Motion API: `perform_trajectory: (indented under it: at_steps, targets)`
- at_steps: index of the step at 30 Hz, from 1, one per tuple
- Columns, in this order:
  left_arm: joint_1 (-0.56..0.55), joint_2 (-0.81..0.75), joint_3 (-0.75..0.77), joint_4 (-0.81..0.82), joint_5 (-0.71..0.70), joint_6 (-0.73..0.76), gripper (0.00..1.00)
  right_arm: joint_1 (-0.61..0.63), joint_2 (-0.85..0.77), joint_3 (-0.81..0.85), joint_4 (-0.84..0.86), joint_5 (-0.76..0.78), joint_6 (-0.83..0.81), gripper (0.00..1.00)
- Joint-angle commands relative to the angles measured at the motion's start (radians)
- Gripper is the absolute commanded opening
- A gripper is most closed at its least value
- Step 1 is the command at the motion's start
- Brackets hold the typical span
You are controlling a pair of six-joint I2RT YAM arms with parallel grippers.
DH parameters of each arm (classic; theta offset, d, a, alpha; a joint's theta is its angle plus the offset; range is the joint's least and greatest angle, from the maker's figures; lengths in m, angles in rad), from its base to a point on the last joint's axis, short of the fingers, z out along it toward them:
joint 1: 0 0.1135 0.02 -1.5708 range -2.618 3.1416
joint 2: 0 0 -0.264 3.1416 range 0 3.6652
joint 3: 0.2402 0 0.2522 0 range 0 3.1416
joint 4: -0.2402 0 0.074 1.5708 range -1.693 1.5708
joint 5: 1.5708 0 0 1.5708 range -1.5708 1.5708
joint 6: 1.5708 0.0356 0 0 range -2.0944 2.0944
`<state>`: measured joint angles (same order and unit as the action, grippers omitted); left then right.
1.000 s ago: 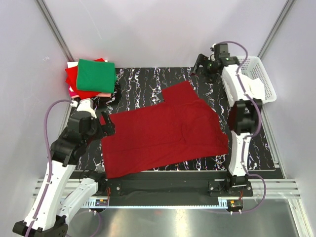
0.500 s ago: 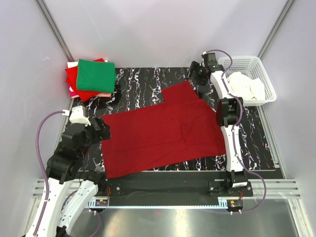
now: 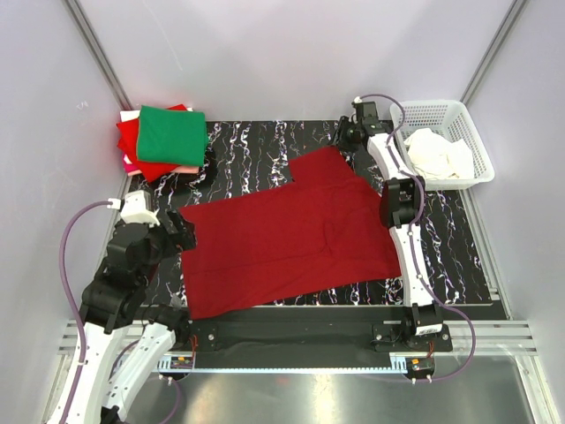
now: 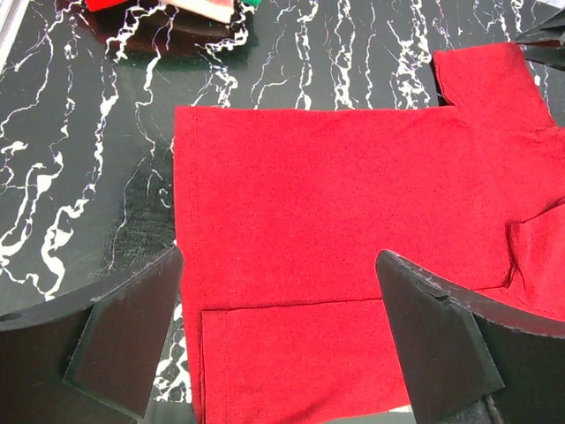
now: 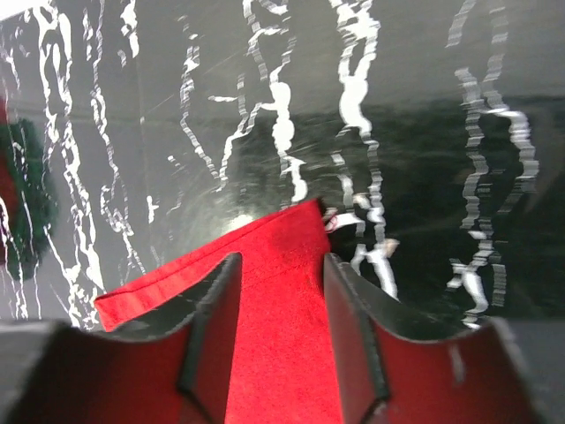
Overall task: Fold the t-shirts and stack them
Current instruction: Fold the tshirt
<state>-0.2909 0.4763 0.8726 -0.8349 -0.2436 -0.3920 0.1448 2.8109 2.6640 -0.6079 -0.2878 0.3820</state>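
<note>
- Folded t-shirts (image 3: 161, 141), far-left corner of the table (image 3: 256, 150): a stack with a green shirt (image 3: 172, 132) on top; a bright red shirt (image 3: 131, 140) beneath it, showing at the left edge; a strip of pale pink (image 3: 187, 169) at the near edge
- Left gripper (image 3: 187, 231), near-left: held above the left hem of the dark crimson t-shirt (image 3: 291, 238); in the left wrist view the gripper (image 4: 282, 340) stood wide apart and grasped nothing, one finger (image 4: 124, 336) over the black marbled table surface beside the hem and the other over the cloth
- Dark crimson t-shirt, centre: spread flat on the table, hem to the left, one sleeve reaching toward the far right; the left wrist view showed the shirt (image 4: 353, 203) smooth, with a second hemmed layer at its near-left corner
- Right gripper (image 3: 344, 137), far right: lowered at the far corner of the sleeve; in the right wrist view the gripper (image 5: 278, 336) was parted narrowly, its fingers (image 5: 212, 327) straddling the sleeve, red cloth lying flat in the gap; contact between fingertips and cloth could not be told
- White lattice basket (image 3: 475, 132), far-right corner: on the dark surface, just beside the right arm; white cloth (image 3: 437, 152) lay crumpled inside
</note>
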Motion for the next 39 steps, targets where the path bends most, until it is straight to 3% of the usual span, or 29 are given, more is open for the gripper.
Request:
perform_trajectory:
  at_steps: [1, 4, 10, 15, 22, 25, 30, 34, 39]
  targets:
    - [-0.001, -0.016, -0.009, 0.051, -0.025, 0.008, 0.98, 0.029, 0.019, -0.010, 0.001, -0.014, -0.005, 0.47]
    - [-0.001, -0.019, -0.011, 0.053, -0.026, 0.008, 0.98, 0.030, 0.012, -0.013, -0.006, 0.025, -0.017, 0.40]
    - [0.002, -0.010, -0.011, 0.053, -0.028, 0.007, 0.99, 0.026, 0.004, -0.021, -0.009, 0.036, -0.031, 0.00]
    - [0.016, -0.013, -0.014, 0.054, -0.025, 0.010, 0.98, 0.026, -0.050, -0.105, 0.039, 0.026, -0.054, 0.00]
    - [0.065, 0.028, -0.023, 0.062, -0.045, 0.007, 0.98, 0.052, -0.311, -0.323, 0.120, -0.053, -0.046, 0.00]
    - [0.110, 0.137, -0.003, 0.022, -0.109, -0.013, 0.98, 0.087, -0.478, -0.507, 0.157, -0.027, -0.054, 0.00]
    - [0.148, 0.431, 0.049, 0.040, -0.054, -0.019, 0.97, 0.107, -0.798, -0.925, 0.319, -0.002, -0.009, 0.00]
    - [0.208, 0.658, 0.087, 0.143, 0.015, -0.045, 0.79, 0.107, -0.928, -1.061, 0.358, -0.014, -0.022, 0.00]
    - [0.331, 0.941, 0.182, 0.203, 0.148, -0.047, 0.73, 0.107, -1.005, -1.137, 0.358, -0.040, -0.028, 0.00]
